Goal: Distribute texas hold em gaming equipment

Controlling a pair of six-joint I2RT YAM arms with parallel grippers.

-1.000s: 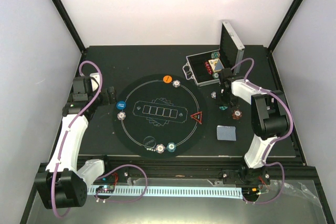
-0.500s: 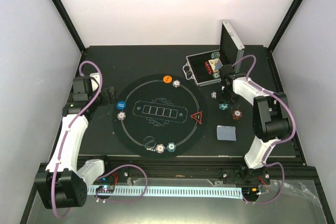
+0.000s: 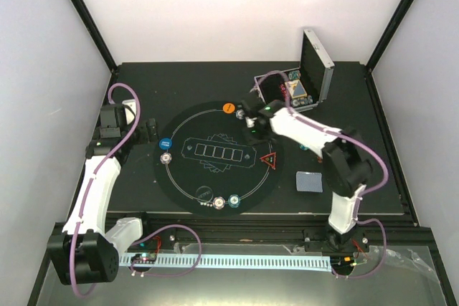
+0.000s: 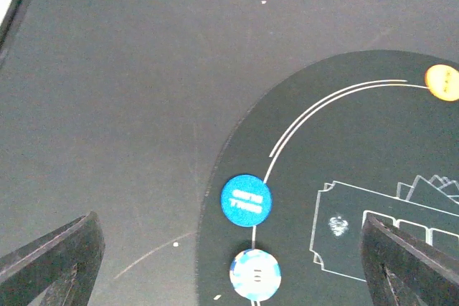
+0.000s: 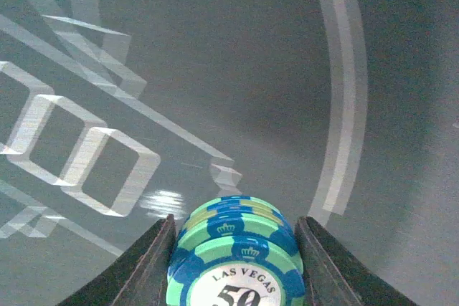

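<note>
Top external view: the right gripper (image 3: 250, 124) is extended over the far part of the large round black mat (image 3: 186, 177), just right of the round orange disc (image 3: 228, 107). Its jaw state cannot be read here. Beyond it and to its right stands the open silver aluminium case (image 3: 319, 62), lid upright. The case holds teal round chips (image 3: 292, 74) at its far side and a cream-coloured item (image 3: 297, 90) that cannot be identified. The red triangle marker (image 3: 270, 160) lies on the mat, nearer than this gripper and to its right. The grey-blue playing card stack (image 3: 310, 181) lies well apart, off the mat. The left gripper (image 3: 151, 131) sits just off the mat's left edge. Left wrist view: its fingers (image 4: 54, 256) are spread wide with nothing between them. The round blue disc (image 4: 246, 200) and a white-and-blue round poker chip (image 4: 254, 274) lie ahead on the white ring line. Right wrist view: both fingers (image 5: 150, 266) are clamped on a teal-and-blue round poker chip stack (image 5: 237, 252), just inside the ring line. The stack is held clear of the mat.
</note>
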